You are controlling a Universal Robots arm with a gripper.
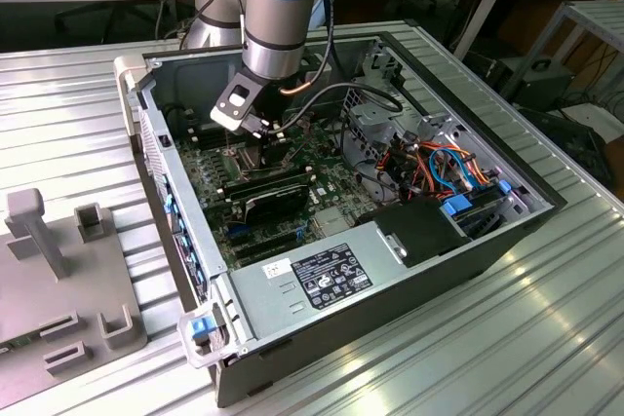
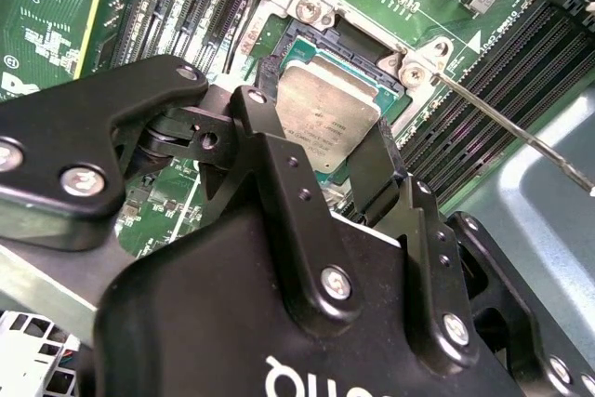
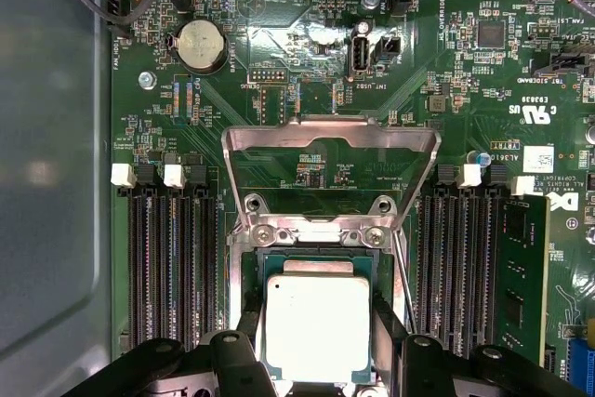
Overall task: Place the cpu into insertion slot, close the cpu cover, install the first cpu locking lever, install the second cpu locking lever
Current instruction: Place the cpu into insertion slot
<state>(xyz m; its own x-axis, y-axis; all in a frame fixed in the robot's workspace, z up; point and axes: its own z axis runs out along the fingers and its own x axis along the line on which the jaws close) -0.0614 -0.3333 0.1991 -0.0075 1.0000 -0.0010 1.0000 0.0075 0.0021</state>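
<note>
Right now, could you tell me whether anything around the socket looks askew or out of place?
Nothing stands out. The gripper holds the chip square with the socket, and the cover stands hinged open.

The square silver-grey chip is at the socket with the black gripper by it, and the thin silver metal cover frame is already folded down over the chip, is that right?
No. The first wrist view shows the thin silver metal cover frame open, swung back clear of the square silver-grey chip. That chip is at the socket, the black gripper by it.
</note>
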